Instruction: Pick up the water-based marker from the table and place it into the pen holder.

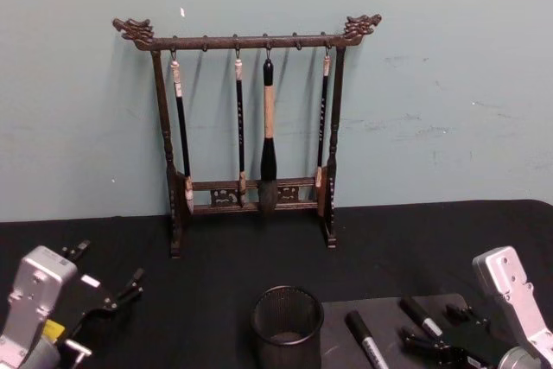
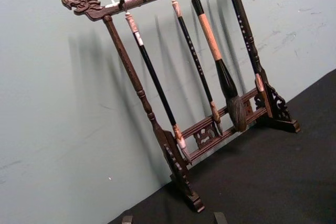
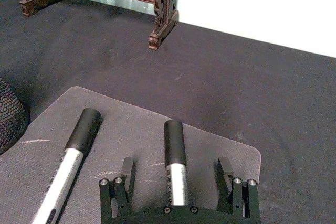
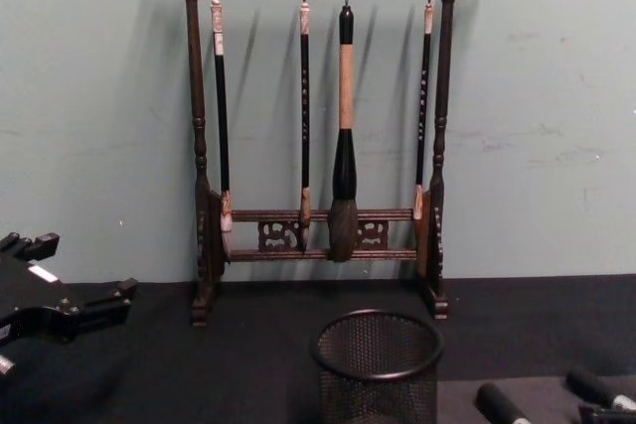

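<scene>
Our right tool [image 3: 176,174] is released, low over the grey mat [image 3: 131,124], its fingers apart on either side of a marker [image 3: 175,140] lying flat there. A second marker [image 3: 79,140] lies beside it, nearer the holder [image 1: 270,339]. Our left tool [image 1: 108,270] hangs released over the tabletop [image 1: 216,274], left of the holder, with the rack [image 1: 164,127] behind

Matt black cloth covers the tabletop [image 1: 449,239]; the grey mat [image 3: 131,129] looks finely textured. Pen holder [image 1: 270,334]: black wire mesh. Brush rack [image 1: 251,41]: dark carved wood.
</scene>
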You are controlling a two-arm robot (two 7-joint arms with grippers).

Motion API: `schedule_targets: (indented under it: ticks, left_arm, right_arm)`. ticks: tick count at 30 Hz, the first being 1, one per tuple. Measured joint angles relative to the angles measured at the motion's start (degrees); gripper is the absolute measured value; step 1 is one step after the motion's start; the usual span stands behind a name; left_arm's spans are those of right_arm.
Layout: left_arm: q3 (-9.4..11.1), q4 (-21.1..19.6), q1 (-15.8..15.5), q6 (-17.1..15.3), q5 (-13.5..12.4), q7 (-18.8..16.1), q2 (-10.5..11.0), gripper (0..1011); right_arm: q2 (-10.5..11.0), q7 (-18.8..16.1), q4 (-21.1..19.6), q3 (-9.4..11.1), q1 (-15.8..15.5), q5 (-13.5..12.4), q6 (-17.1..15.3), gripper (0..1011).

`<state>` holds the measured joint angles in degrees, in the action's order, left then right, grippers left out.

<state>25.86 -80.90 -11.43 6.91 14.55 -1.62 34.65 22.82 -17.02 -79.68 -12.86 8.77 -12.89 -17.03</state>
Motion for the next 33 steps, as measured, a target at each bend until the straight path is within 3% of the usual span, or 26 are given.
schedule_targets:
  ticks: [27, 33]
  left_arm:
    - [0.0, 0.0, 0.0, 0.0, 0.0, 0.0, 0.0, 1001]
    - [0.0, 0.0, 0.0, 0.0, 0.0, 0.0, 0.0, 1001]
  right_arm:
    - [-0.24, -0.39, 0.24, 0.3, -0.06, -0.24, 0.26, 1000]
    - [-0.22, -0.36, 0.21, 0.28, -0.06, -0.24, 0.26, 894]
